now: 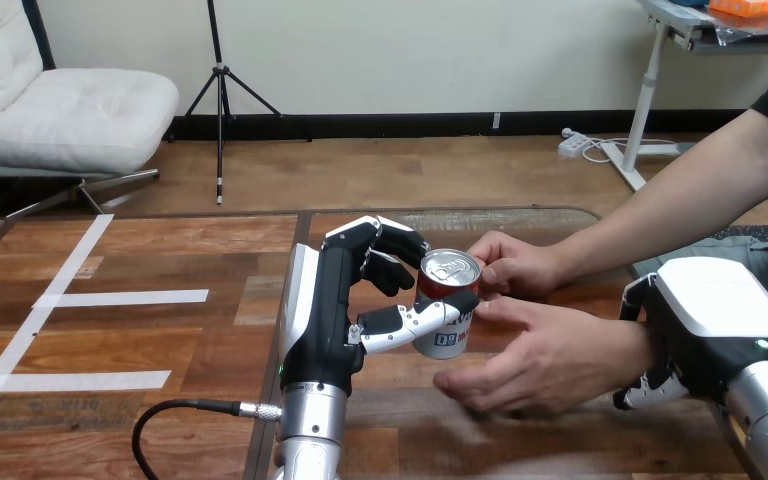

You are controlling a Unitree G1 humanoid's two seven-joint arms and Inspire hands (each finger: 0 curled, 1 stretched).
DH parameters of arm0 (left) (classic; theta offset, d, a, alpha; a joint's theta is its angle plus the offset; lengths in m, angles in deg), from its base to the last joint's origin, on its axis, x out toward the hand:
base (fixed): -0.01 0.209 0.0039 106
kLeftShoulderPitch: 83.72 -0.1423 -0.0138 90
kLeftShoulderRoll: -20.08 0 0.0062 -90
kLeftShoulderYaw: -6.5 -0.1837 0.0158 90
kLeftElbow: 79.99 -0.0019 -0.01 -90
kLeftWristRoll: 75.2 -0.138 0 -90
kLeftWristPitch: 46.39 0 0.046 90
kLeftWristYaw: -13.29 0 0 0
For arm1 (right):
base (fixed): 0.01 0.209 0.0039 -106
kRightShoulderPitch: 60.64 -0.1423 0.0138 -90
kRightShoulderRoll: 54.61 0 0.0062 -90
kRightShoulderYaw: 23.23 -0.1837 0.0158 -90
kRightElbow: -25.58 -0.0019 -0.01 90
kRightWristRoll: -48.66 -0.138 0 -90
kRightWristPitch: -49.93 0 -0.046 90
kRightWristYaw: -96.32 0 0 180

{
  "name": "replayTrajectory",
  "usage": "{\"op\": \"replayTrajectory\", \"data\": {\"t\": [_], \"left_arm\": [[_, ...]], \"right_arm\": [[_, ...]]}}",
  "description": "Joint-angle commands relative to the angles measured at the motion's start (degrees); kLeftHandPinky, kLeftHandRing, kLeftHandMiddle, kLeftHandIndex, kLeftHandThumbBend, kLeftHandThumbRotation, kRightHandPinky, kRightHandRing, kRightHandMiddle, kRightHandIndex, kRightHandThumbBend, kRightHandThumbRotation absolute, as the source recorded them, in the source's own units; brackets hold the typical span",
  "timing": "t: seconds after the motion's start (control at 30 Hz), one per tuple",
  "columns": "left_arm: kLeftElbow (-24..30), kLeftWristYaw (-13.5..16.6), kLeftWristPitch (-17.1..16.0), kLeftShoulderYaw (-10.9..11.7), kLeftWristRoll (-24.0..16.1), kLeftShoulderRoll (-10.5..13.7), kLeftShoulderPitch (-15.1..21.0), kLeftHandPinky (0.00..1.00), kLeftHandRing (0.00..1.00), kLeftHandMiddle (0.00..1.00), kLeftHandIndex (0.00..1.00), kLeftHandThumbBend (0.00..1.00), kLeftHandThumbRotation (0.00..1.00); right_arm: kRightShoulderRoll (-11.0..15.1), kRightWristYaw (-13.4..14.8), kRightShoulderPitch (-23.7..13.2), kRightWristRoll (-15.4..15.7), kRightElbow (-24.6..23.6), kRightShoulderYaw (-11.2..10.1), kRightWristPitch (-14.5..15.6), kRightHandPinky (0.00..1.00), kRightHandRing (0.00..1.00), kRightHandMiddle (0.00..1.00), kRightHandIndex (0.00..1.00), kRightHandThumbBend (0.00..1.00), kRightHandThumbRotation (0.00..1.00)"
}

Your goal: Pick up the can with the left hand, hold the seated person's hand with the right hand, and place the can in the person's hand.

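Observation:
A red can with a silver top stands upright above the middle of the wooden table, and my left hand is shut on it, thumb across its front and fingers curled behind. The person's upper hand touches the can's right side near the rim. Their lower hand is held half curled just right of and below the can. My right hand sits over that lower arm's wrist, with fingers curled under it and another part hooked over the top.
A black cable loops on the table at the front left, beside my left forearm. White tape strips mark the table's left part.

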Motion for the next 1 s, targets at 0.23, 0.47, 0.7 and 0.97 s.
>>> {"op": "replayTrajectory", "data": {"t": [0.23,0.47,0.7,0.97], "left_arm": [[2.3,0.8,-0.6,0.7,0.1,-2.4,3.2,0.39,0.41,0.44,0.46,0.53,0.00],[2.1,1.2,-0.8,0.7,-0.3,-2.4,3.4,0.39,0.41,0.44,0.46,0.53,0.00],[1.7,0.8,-1.4,0.8,0.5,-2.6,3.4,0.39,0.41,0.44,0.46,0.53,0.00],[1.7,0.9,-1.2,0.7,0.4,-2.6,3.4,0.39,0.41,0.44,0.46,0.53,0.00]], "right_arm": [[1.8,0.7,-1.4,-1.2,-3.1,-2.3,-0.5,0.23,0.31,0.40,0.47,0.84,0.00],[1.8,0.2,-1.2,-1.1,-3.8,-2.7,-0.4,0.21,0.28,0.38,0.47,0.84,0.00],[1.9,0.0,-1.1,-0.9,-4.7,-3.0,0.0,0.21,0.29,0.38,0.47,0.85,0.00],[1.6,-0.5,-0.9,-0.9,-5.7,-3.3,0.6,0.23,0.31,0.41,0.47,0.86,0.00]]}}
